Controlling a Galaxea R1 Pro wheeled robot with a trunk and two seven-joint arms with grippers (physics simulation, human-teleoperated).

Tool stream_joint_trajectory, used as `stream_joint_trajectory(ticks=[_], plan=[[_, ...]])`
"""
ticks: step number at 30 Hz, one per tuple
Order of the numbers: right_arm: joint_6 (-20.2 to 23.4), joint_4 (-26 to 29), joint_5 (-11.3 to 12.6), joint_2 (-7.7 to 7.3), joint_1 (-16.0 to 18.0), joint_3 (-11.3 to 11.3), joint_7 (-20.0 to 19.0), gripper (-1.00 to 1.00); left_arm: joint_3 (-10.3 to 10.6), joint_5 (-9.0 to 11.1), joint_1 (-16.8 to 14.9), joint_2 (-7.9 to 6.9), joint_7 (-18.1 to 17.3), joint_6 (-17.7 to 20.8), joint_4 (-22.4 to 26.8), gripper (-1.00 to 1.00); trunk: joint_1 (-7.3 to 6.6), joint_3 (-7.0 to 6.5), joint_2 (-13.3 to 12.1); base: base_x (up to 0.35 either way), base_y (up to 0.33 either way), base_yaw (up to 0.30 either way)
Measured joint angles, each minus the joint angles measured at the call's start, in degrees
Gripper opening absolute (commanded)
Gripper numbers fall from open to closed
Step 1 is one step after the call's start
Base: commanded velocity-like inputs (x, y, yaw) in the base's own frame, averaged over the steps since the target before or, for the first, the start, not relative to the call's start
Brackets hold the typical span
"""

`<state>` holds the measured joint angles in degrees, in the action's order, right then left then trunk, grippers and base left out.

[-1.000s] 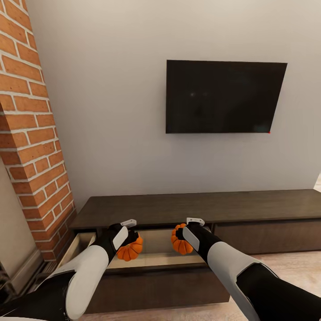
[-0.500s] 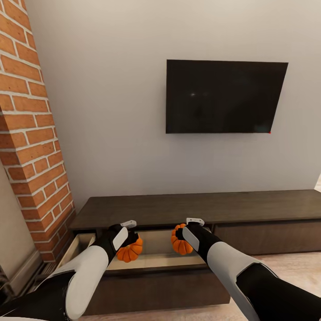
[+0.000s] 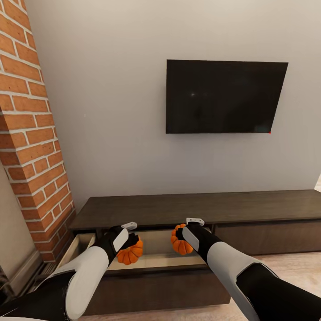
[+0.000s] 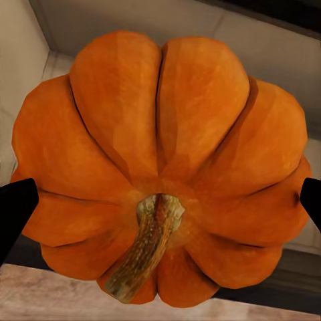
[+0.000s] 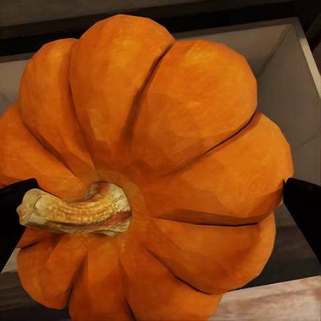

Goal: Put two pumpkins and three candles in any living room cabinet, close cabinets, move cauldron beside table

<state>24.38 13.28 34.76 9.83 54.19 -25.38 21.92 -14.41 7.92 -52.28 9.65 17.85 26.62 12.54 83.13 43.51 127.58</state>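
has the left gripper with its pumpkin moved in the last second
Yes, slightly. The left gripper, shut on its pumpkin, has dropped a little toward the open drawer, judged against the cabinet top's front edge.

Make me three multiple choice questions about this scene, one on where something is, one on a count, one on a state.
1. Where is the TV?
A. On the cabinet top
B. On the wall above the cabinet
C. On the floor

2. How many pumpkins are held?
A. One
B. Two
C. Three

3. What state is the drawer under the grippers in?
A. Pulled open
B. Shut
C. Removed

Answers:
1 B: it hangs on the grey wall over the cabinet.
2 B: the left gripper holds the left pumpkin and the right gripper holds the right pumpkin.
3 A: the drawer shows its pale interior.
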Motion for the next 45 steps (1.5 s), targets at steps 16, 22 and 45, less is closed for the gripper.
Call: stream_joint_trajectory(ticks=[16,22,45], plan=[[4.15,0.11,-0.01,-0.01,0.00,0.03,0.19,-1.00,0.04,0.01,0.00,-0.26,0.08,0.23,-0.09,-1.00,0.00,0.00,0.00,0.000,0.000,0.000],[4.43,0.00,0.03,-0.18,0.00,0.17,0.14,-1.00,0.03,0.02,0.00,-0.26,0.02,0.23,-0.10,-1.00,0.00,0.00,0.00,0.000,0.000,0.000],[4.49,-1.89,0.05,-0.23,0.00,0.19,0.11,-1.00,0.02,0.09,0.00,-0.27,0.01,0.15,-1.52,-1.00,0.00,0.00,0.00,0.000,0.000,0.000]])
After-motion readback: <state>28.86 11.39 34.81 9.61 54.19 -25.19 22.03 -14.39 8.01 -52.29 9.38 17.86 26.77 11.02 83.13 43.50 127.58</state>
